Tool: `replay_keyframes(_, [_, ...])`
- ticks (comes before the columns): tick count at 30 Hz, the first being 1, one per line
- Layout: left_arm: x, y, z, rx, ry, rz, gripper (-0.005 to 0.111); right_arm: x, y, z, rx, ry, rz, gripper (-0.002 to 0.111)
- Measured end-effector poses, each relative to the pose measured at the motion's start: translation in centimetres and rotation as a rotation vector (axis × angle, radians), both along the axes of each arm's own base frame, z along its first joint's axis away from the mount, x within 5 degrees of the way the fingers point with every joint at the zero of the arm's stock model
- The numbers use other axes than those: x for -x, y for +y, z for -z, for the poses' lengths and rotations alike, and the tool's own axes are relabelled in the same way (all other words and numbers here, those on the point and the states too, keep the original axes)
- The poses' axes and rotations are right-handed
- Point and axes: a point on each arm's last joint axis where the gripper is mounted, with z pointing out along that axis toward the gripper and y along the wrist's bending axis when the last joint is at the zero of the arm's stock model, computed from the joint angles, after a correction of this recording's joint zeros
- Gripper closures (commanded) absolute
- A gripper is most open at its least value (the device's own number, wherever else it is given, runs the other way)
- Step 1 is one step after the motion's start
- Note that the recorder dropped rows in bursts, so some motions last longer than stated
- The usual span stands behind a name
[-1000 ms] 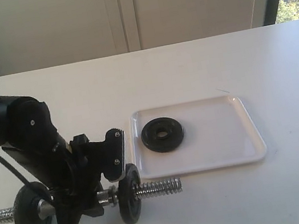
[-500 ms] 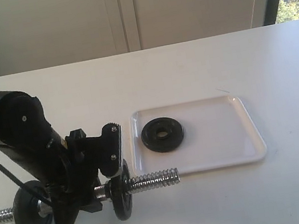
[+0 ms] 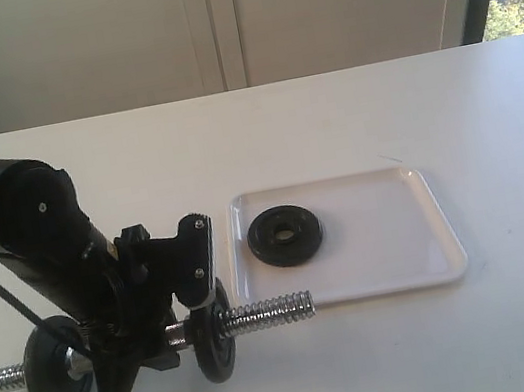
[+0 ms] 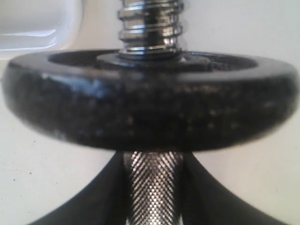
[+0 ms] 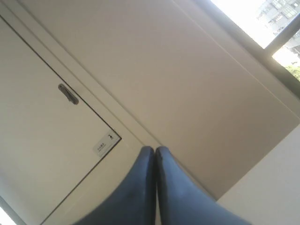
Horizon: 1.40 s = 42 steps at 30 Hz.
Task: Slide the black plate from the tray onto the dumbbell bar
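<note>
Your left gripper [image 3: 132, 353] is clamped on the knurled middle of the short chrome dumbbell bar [image 3: 263, 314]. Black iron left disc [image 3: 55, 375] and right disc [image 3: 212, 335] flank the grip. Bar lies along the white tabletop's [image 3: 378, 104] front edge, left side. Its threaded end is just beside the front-left corner of the glossy white rectangular plastic tray [image 3: 392, 244]. Small round matte black plate [image 3: 285, 235] with a centre hole lies flat in the tray's left half. Your right gripper [image 5: 154, 161] has its fingers pressed together, empty, facing a wall panel.

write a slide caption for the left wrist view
Left gripper clamped on the dumbbell bar behind a mounted weight plate, tray corner beyond.
</note>
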Motion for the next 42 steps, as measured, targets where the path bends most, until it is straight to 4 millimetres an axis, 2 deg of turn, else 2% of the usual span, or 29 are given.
replay_keyframes(5, [0.0,0.0,0.0,0.004,-0.002,-0.01,0.107,-0.1,0.4,0.1,0.091,0.039,-0.022,0.108])
replay_keyframes(8, [-0.1,0.0,0.0,0.005,-0.003,-0.011,0.107,-0.7,1.2,-0.5,0.174,0.186,-0.089,0.108])
replay_keyframes(12, [-0.1,0.0,0.0,0.002,-0.008,-0.01,0.107,-3.2,2.0,-2.7,0.317,0.435,-0.166,0.108])
replay_keyframes(15, [-0.1,0.0,0.0,0.001,-0.014,-0.009,0.107,-6.7,2.8,-5.5,0.454,0.603,-0.241,0.108])
replay_keyframes(17, [-0.2,0.0,0.0,0.001,-0.016,-0.01,0.107,-10.0,3.5,-7.1,0.582,0.747,-0.34,0.108])
replay_keyframes(21, [-0.2,0.0,0.0,0.003,-0.022,-0.014,0.107,-17.4,5.2,-8.1,0.745,0.963,-0.603,0.108])
replay_keyframes(23, [-0.3,0.0,0.0,0.005,-0.025,-0.014,0.107,-21.3,6.6,-8.0,0.81,0.993,-0.74,0.108])
replay_keyframes(26, [-0.3,0.0,-0.1,0.007,-0.029,-0.015,0.107,-25.7,9.1,-7.9,0.959,0.938,-0.865,0.108])
replay_keyframes(29, [-0.3,0.0,-0.1,0.008,-0.03,-0.015,0.107,-28.6,12.0,-6.8,1.132,0.866,-0.965,0.106])
replay_keyframes(33, [-0.3,0.0,-0.1,0.008,-0.03,-0.015,0.107,-30.8,15.9,-5.0,1.363,0.772,-1.041,0.084])
replay_keyframes(36, [-0.3,0.0,-0.1,0.008,-0.031,-0.015,0.107,-32.0,18.2,-3.5,1.455,0.729,-1.042,0.053])
replay_keyframes(38, [-0.3,0.0,-0.1,0.008,-0.031,-0.015,0.107,-32.6,19.0,-2.3,1.492,0.716,-1.036,0.035])
replay_keyframes(40, [-0.3,0.0,-0.1,0.008,-0.031,-0.015,0.107,-33.0,19.7,-0.9,1.533,0.709,-1.055,0.027])
replay_keyframes(42, [-0.3,0.0,-0.1,0.008,-0.03,-0.017,0.107,-33.2,20.3,0.4,1.571,0.711,-1.086,0.026])
